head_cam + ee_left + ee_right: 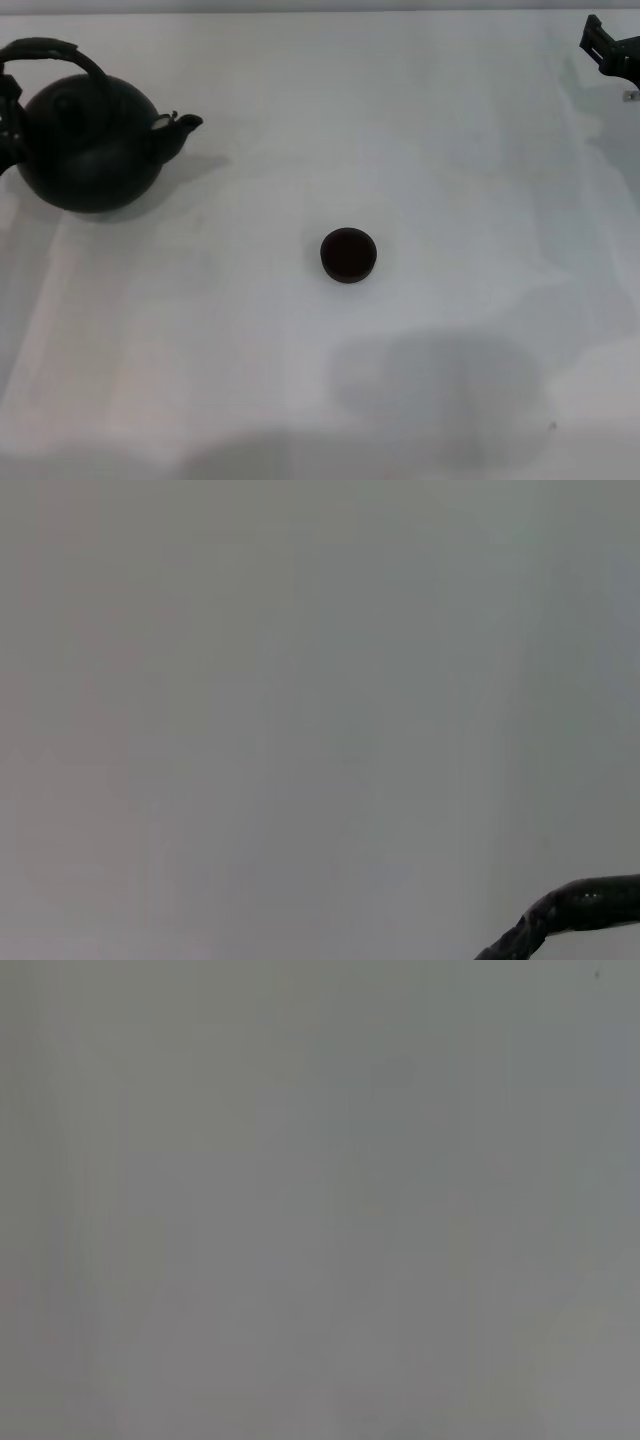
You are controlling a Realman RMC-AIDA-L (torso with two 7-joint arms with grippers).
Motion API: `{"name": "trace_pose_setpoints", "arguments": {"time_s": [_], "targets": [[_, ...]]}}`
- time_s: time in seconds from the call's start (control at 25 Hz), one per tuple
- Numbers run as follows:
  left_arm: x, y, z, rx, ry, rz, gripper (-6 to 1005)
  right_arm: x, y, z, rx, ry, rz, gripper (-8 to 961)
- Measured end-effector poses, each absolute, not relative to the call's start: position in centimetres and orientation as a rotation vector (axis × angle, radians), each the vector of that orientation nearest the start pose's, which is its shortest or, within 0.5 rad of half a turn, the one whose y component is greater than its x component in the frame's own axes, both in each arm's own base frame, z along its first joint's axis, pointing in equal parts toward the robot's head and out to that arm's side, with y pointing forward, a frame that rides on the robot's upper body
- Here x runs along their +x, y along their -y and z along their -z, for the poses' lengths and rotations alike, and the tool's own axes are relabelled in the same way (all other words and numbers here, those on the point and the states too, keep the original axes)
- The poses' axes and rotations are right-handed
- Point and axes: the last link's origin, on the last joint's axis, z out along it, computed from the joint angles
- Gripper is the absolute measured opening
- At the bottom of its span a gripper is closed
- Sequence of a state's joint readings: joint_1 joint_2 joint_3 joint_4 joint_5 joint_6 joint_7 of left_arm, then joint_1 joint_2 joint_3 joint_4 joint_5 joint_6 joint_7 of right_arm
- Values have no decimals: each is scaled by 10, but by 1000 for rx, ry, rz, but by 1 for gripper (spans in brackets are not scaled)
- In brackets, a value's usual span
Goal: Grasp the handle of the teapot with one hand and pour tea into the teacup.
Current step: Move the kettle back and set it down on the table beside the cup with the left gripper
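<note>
Teapot (90, 145) stood at the worktop's (450, 200) far left corner, spout toward the teacup (348, 255) at mid-worktop. Left gripper (10, 120) met the handle (45, 50); right gripper (610, 48) hung at the far right corner. The left's jaws were nearly closed, the right's open.

The teapot (90, 150) is matte black, its arched handle (55, 50) black with a rough, wrapped-looking texture. The teacup (348, 254) is dark brown-black. The bench (400, 120) is plain white. The right end effector (612, 48) is black.
</note>
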State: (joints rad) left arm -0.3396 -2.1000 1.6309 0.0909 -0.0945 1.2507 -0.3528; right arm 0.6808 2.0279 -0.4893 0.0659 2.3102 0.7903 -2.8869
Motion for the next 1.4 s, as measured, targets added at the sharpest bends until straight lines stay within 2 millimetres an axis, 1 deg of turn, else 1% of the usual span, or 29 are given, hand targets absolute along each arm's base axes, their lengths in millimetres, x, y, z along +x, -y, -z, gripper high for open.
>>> {"name": "trace_pose_setpoints", "arguments": {"time_s": [0.32,0.48,0.64,0.8,1.0,1.24,1.4], "targets": [[-345,-303,17,-1673,620,750,99,344,-394,5,-1611,-800,-460,839],[-347,-306,20,-1685,641,722,98,344,-395,5,-1611,-798,-460,839],[-345,-307,23,-1705,642,713,132,344,-395,4,-1610,-797,-460,839],[-346,-307,22,-1692,647,716,166,344,-395,4,-1609,-796,-459,839],[-349,-300,19,-1675,646,729,283,346,-394,3,-1606,-799,-458,838],[-358,-282,16,-1643,662,744,423,346,-394,3,-1605,-800,-458,838],[-363,-270,11,-1619,668,768,562,346,-394,3,-1606,-799,-458,838]]}}
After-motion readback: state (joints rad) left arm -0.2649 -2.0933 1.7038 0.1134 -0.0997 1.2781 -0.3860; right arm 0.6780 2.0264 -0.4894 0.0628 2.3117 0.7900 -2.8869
